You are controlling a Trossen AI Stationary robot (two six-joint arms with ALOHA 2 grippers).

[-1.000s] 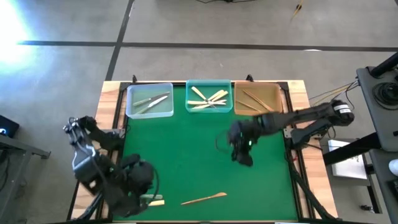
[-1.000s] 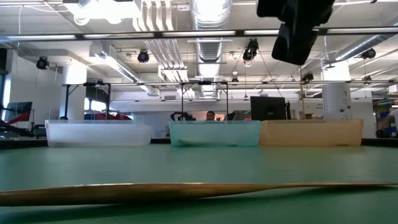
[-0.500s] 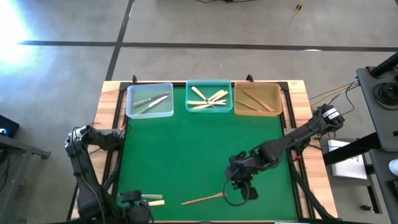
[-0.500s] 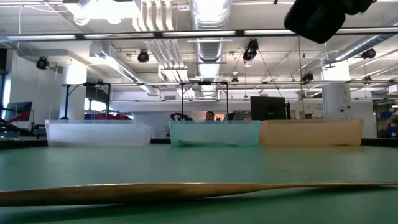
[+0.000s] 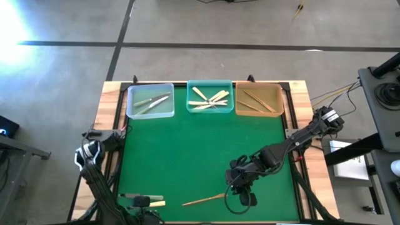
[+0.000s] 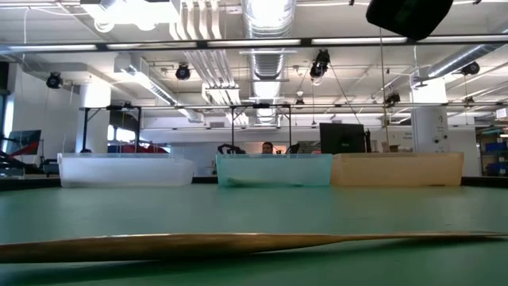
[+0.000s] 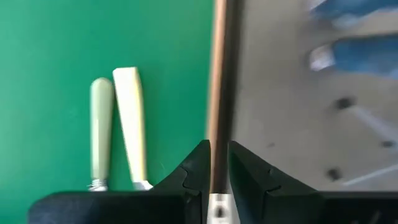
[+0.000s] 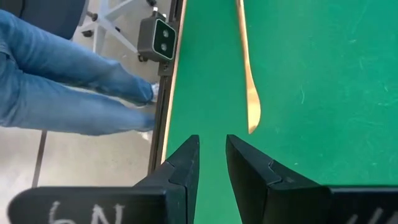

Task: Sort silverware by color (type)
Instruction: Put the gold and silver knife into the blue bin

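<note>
Right wrist view: handwritten marks on end effector (image 8: 211, 149)

trays (image 5: 203, 100): far edge | loose utensil (image 5: 205, 200): near edge

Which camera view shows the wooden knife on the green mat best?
The high view: the whole wooden knife lies near the mat's front edge, beside the right gripper. The low view shows it edge-on, the right wrist view only its blade end, the left wrist view nothing.
</note>
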